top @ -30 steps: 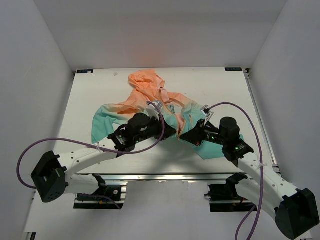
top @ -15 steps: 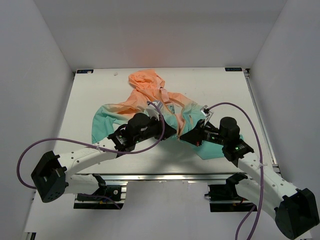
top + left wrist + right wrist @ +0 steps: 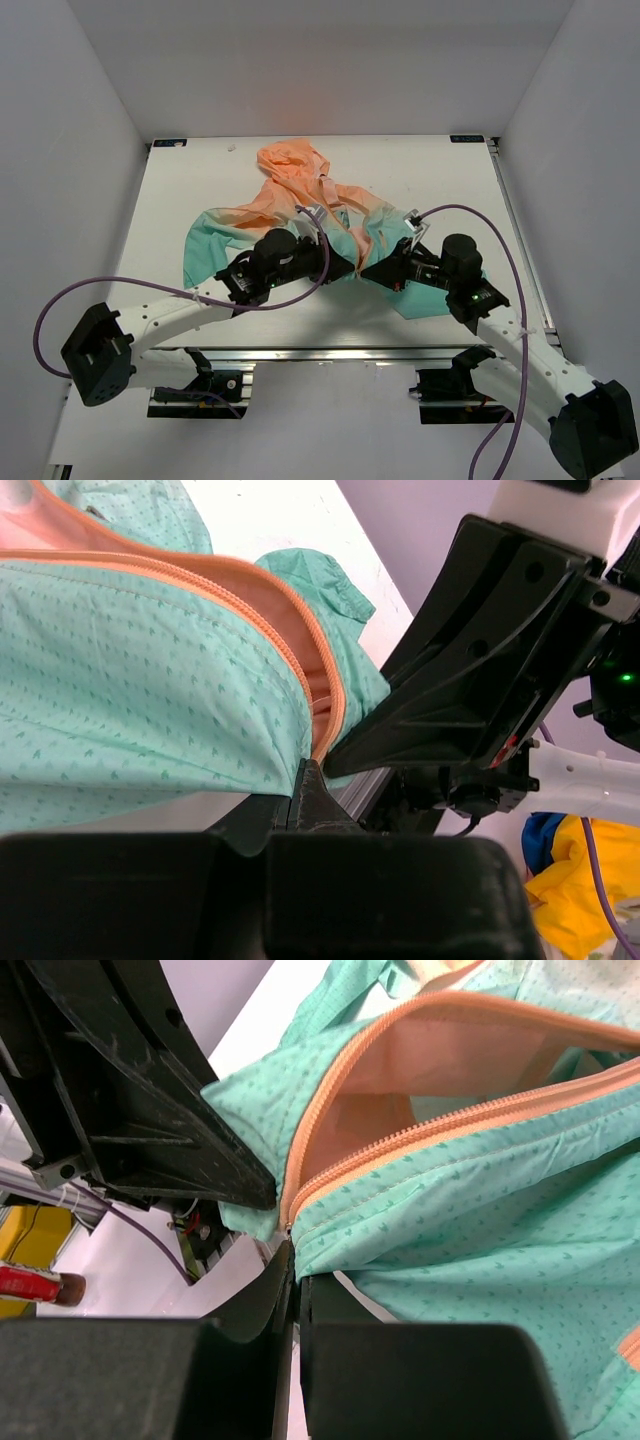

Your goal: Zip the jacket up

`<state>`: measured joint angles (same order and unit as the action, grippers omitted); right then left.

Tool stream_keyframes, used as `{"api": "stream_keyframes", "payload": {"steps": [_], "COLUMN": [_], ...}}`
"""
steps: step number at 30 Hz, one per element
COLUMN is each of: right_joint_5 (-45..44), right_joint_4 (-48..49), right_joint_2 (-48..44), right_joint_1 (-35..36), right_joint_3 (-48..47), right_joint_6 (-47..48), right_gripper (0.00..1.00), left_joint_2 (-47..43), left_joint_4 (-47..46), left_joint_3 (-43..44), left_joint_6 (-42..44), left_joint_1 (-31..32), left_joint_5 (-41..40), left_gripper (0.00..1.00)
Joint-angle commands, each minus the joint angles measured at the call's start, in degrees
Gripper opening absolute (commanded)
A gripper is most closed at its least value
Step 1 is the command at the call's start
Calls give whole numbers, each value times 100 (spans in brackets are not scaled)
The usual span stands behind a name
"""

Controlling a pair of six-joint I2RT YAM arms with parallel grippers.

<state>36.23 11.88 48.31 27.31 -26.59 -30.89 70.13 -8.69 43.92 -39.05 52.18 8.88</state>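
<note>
The jacket [image 3: 300, 195] lies on the table, peach hood at the far side and teal hem toward the arms, its orange front zipper [image 3: 270, 620] open. My left gripper [image 3: 345, 268] is shut on the teal hem of one front panel, beside the zipper's lower end [image 3: 303, 772]. My right gripper [image 3: 368, 272] is shut on the hem of the other panel, right at the bottom of its orange zipper tape [image 3: 293, 1255]. The two grippers nearly touch, tip to tip. The right gripper's black body fills the right of the left wrist view [image 3: 480, 670].
The white table [image 3: 200, 170] is walled by white panels on three sides. A metal rail [image 3: 340, 353] runs along its near edge. A teal sleeve [image 3: 205, 250] spreads to the left. Purple cables [image 3: 480, 215] loop over both arms.
Hardly anything: both grippers stay shut on the hem, and the left wrist has shifted only slightly.
</note>
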Motion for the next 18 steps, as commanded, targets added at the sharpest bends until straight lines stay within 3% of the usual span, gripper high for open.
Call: {"api": "stream_keyframes", "payload": {"steps": [1,10,18], "right_joint_5": [7,270,1553], "right_joint_4": [359,385,772], "right_joint_2": [-199,-200,-200], "right_joint_1": [-59,-165,-323], "right_joint_3": [-180,-145,145], "right_joint_6": [66,119,391], "right_gripper": [0,0,0], "left_joint_2": [-271,-377,-500], "left_joint_4": [-151,-107,-177], "left_joint_3": [-103,-191,-226], "left_joint_6": [-6,2,11], "left_joint_1": [-6,-7,-85], "left_joint_5": [298,307,298], "left_gripper": [0,0,0]}}
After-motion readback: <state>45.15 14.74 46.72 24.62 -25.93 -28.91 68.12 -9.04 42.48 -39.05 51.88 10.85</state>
